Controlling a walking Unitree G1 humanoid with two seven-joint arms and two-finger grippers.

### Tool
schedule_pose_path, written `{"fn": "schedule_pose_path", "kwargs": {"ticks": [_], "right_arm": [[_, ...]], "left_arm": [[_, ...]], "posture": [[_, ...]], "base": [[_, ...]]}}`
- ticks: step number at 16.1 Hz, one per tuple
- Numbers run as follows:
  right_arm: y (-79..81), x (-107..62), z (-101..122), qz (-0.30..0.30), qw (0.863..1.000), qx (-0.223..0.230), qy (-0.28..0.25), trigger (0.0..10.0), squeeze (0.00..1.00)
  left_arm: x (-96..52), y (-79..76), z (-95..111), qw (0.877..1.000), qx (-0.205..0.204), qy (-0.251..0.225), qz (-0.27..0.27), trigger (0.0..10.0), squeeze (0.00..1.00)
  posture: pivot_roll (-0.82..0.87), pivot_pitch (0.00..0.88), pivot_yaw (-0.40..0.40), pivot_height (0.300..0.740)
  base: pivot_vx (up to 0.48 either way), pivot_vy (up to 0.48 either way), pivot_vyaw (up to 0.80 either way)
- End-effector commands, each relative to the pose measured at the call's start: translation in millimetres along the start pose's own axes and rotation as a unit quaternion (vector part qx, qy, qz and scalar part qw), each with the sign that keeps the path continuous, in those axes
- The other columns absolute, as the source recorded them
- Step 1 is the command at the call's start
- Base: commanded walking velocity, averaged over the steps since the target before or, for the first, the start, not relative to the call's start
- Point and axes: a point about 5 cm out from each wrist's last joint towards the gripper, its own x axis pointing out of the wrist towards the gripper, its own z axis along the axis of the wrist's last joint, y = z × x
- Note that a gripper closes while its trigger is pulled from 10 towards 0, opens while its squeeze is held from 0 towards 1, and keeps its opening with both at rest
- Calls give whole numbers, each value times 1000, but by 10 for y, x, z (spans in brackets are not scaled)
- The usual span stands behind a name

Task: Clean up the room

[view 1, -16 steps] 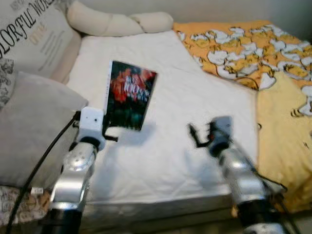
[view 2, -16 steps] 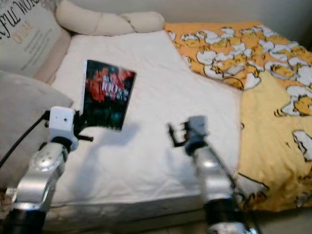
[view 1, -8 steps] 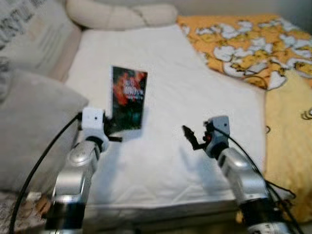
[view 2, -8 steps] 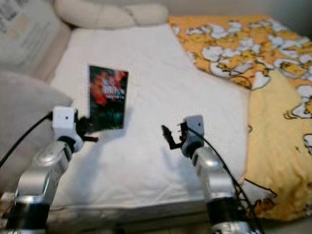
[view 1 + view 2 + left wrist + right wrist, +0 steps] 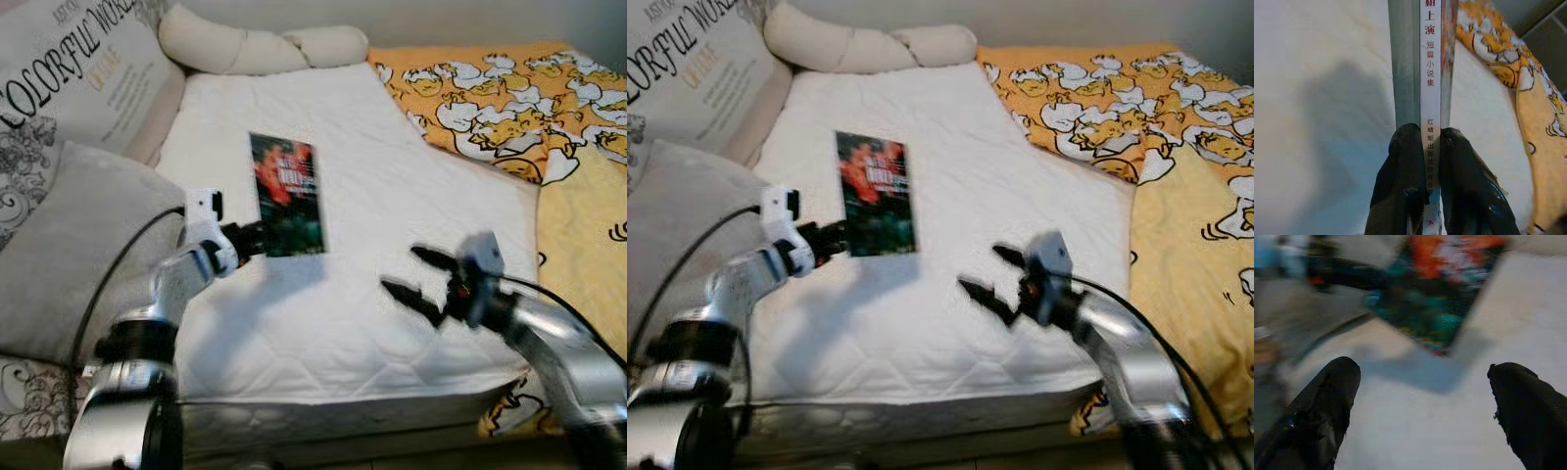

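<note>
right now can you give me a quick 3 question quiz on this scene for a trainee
1. True or false: the left gripper is shut on the book.
2. The right gripper is: A) open over the white mattress, B) shut on the pillow, C) resting on the duck blanket.
3. Fill in: the orange blanket on the robot's right is printed with ____.

Key:
1. True: its two fingers pinch the book's spine, and the book hangs above the mattress.
2. A
3. ducks
</note>
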Motion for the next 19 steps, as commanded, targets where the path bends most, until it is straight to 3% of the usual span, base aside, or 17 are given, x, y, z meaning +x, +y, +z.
{"fn": "schedule_pose_path", "kwargs": {"ticks": [1, 3, 4, 5, 6, 12, 16, 17, 19], "right_arm": [[89, -4, 2, 36, 999, 4, 7, 10000, 0], [147, -38, -55, 49, 998, 4, 25, 10000, 0], [163, -65, -63, 47, 998, 3, 35, 10000, 0], [163, -65, -63, 47, 998, 3, 35, 10000, 0], [180, -106, -44, 47, 998, 3, 44, 10000, 0], [300, -304, 3, 64, 993, 0, 96, 10000, 0], [353, -362, 13, 60, 992, -5, 114, 10000, 0], [349, -370, 19, 54, 992, -7, 115, 10000, 0], [341, -362, 17, 43, 993, -6, 113, 10000, 0]], "left_arm": [[40, -10, 46, 1000, -16, -12, -11, 10000, 0], [89, 58, -49, 999, -41, 7, 2, 10000, 0], [106, 160, -158, 998, -13, 41, 35, 10000, 0], [106, 160, -158, 998, -13, 41, 35, 10000, 0], [89, 268, -237, 994, 34, 75, 69, 10000, 0], [-111, 659, -301, 958, 162, 152, 179, 10000, 0], [-169, 748, -288, 951, 157, 153, 219, 10000, 0], [-177, 763, -293, 949, 151, 152, 231, 10000, 1000], [-195, 788, -323, 947, 140, 154, 245, 10000, 1000]], "posture": [[-5, 0, 52, 740], [-20, 0, 52, 740], [-47, 0, 50, 740], [-47, 0, 50, 740], [-76, 0, 45, 740], [-159, 0, 31, 740], [-195, 0, 47, 740], [-195, 0, 49, 740], [-191, 0, 51, 740]], "base": [[0, 0, 0], [0, 0, 0], [0, 0, 0], [0, 0, 0], [0, 0, 0], [0, 0, 0], [0, 0, 0], [0, 0, 0], [0, 0, 0]]}}
